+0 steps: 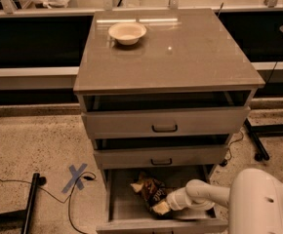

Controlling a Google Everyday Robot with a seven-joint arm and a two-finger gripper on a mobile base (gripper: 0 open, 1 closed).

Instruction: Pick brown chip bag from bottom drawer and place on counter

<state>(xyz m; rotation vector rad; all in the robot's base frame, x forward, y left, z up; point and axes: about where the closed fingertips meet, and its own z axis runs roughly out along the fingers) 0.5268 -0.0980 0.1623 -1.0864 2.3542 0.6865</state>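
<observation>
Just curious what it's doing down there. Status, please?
Gripper in bottom drawer, at brown chip bag. Bag lies on drawer floor. Bowl on counter, far left.

Glossy grey-brown counter, cream bowl at its back left, claw low in bottom drawer
</observation>
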